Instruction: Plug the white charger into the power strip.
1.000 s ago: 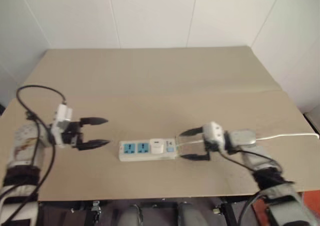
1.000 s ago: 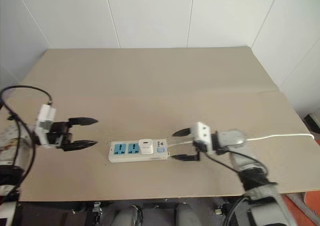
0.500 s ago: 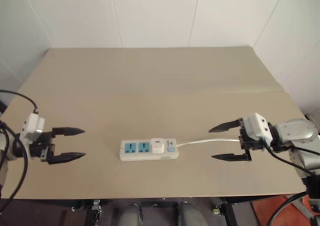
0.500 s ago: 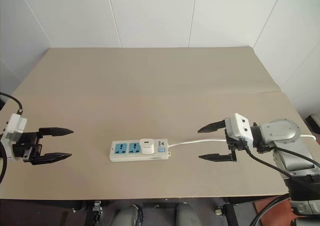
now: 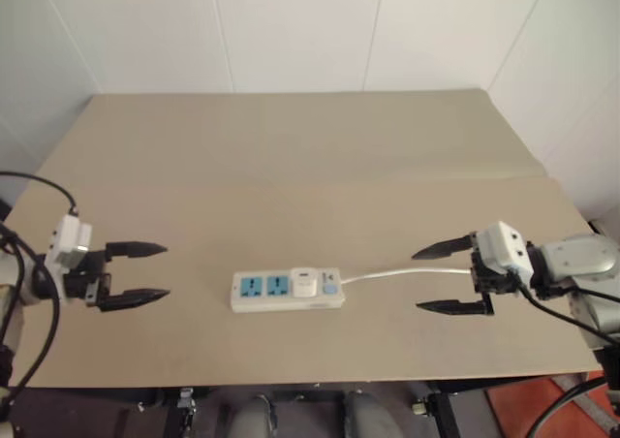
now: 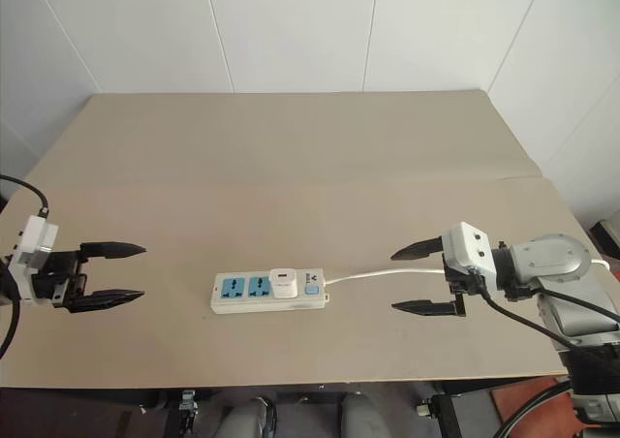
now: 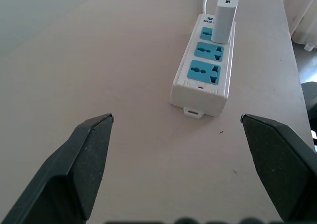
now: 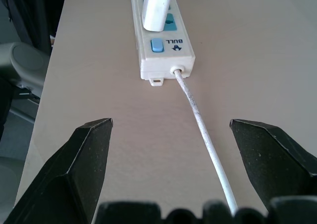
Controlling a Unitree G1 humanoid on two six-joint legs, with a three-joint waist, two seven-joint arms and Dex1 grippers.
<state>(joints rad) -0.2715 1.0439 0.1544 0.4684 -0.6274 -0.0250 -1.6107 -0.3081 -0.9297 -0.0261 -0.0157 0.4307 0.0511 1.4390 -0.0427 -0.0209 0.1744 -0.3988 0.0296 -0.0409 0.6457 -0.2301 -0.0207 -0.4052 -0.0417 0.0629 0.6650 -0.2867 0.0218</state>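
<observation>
**Q:** White charger [image 5: 305, 282], position?

**A:** Seated upright in the power strip [image 5: 287, 290], in the socket nearest the switch end. The two blue sockets [image 7: 209, 60] toward the robot's left are unoccupied. The strip lies flat on the tan table [image 5: 291, 176], near the front edge, long axis running left to right.

**Q:** Left gripper [image 5: 133, 274]?

**A:** Fingers [image 5: 136, 249] spread wide, nothing between them. It hangs over the table's left side, pointing toward the strip's free end and well apart from it. In the left wrist view the strip lies ahead, between the two fingers' lines (charger at the far end, standing straight).

**Q:** Right gripper [image 6: 421, 280]?

**A:** Also spread wide and empty. It sits over the table's right side, pointing back at the strip's switch end, well apart from it. The thin white cord [image 5: 407, 273] leaves that end of the strip and runs on the table toward this gripper, passing between its two fingers [image 6: 418, 307]. Whether the cord touches either finger I cannot tell; in the right wrist view it runs nearer one finger, with bare table between.

**Q:** Charger relative to the two grippers?

**A:** Between them, nearer the right one than the left. Neither gripper touches the charger or strip.

**Q:** Switch?

**A:** Blue button [image 8: 157, 45] just beside the charger, at the cord end; lettering next to it reads BULL.
</observation>
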